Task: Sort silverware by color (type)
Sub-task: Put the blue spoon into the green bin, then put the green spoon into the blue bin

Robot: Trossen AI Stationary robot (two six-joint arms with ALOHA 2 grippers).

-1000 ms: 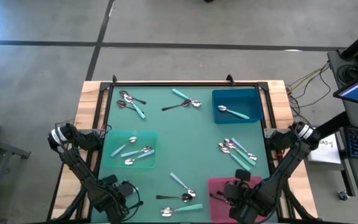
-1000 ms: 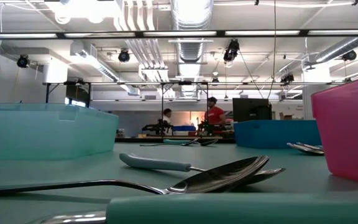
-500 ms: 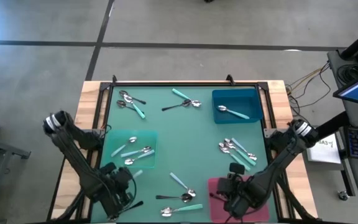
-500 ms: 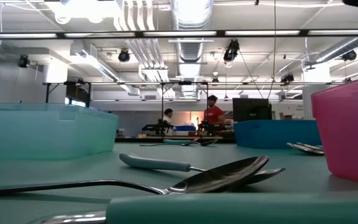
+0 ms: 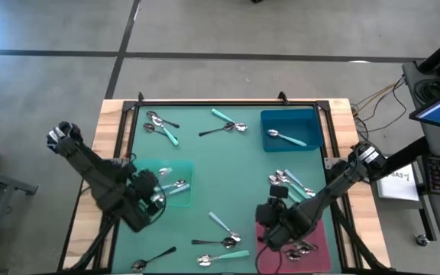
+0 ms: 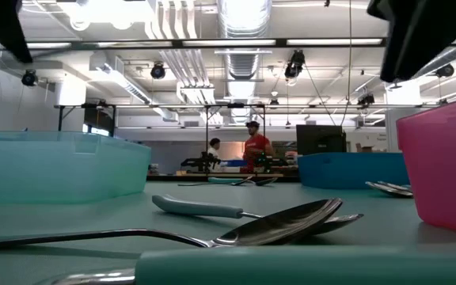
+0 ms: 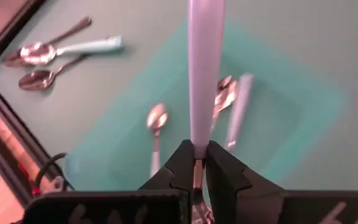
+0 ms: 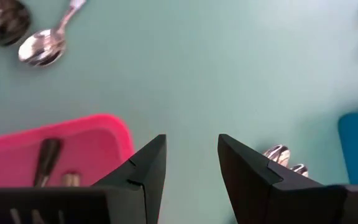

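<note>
Worktop: green mat, spoons scattered.
Room: person in red beyond.
Left hand: clamps pale blue spoon.
Right hand: parted, empty.

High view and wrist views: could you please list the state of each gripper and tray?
Left gripper: shut on a pale blue spoon, over the teal tray.
Right gripper: open, empty, beside the pink tray.
Teal tray: holds several spoons.
Blue tray: holds one spoon.
Pink tray: holds dark-handled spoons.
</note>
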